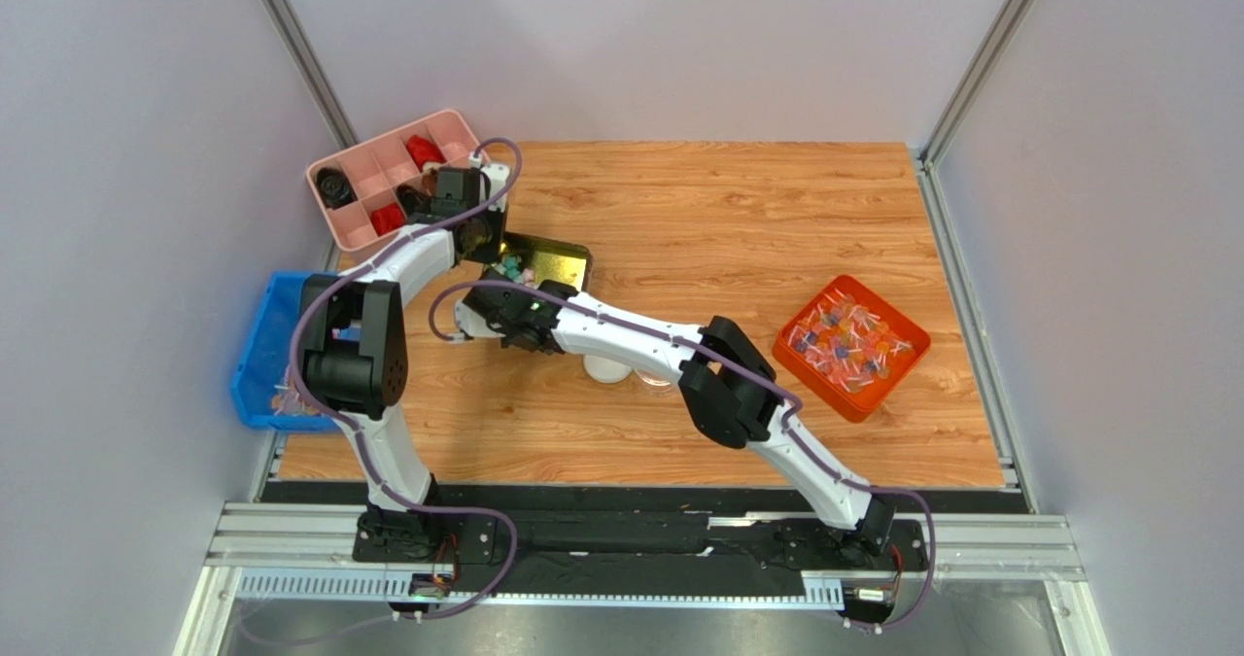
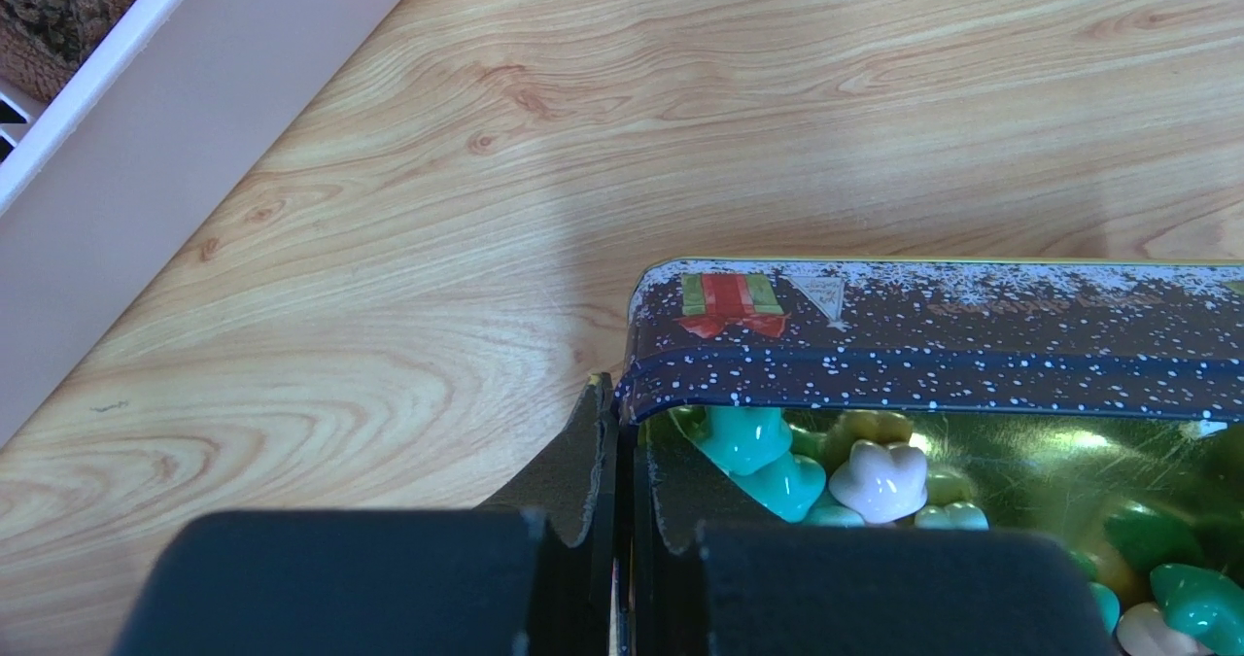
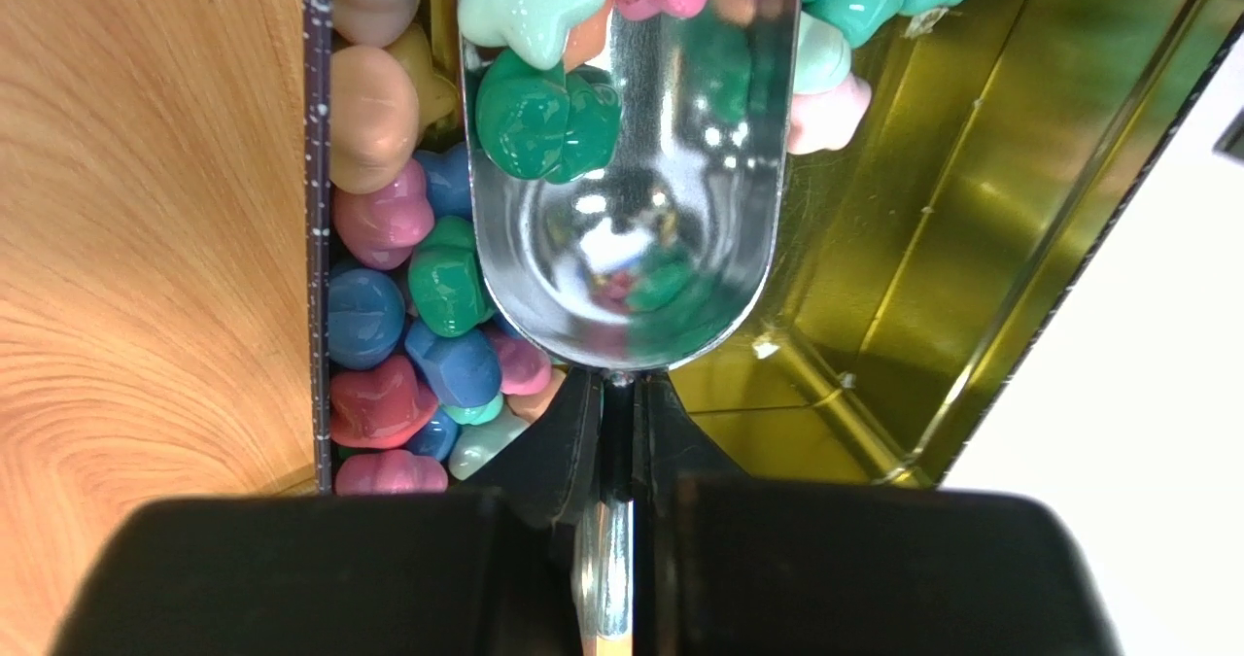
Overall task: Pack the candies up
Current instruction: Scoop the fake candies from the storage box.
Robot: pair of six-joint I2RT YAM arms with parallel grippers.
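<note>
Two grips serve you: your left gripper (image 2: 613,423) pinches a corner wall of the tin (image 2: 935,338) to steady it, while your right gripper (image 3: 619,401) clamps the scoop (image 3: 643,219) handle, its bowl inside the tin among the candies (image 3: 392,219).

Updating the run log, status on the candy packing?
Left gripper shut on tin wall. Right gripper shut on scoop, bowl in the candies, few loaded. Nothing blocking seen.

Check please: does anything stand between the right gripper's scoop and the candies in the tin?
Nothing visible does. The tin has no lid, and the metal scoop clamped in the right gripper lies among the candies, a few in its bowl. The left gripper clamps the tin's wall near a corner, aside.
</note>
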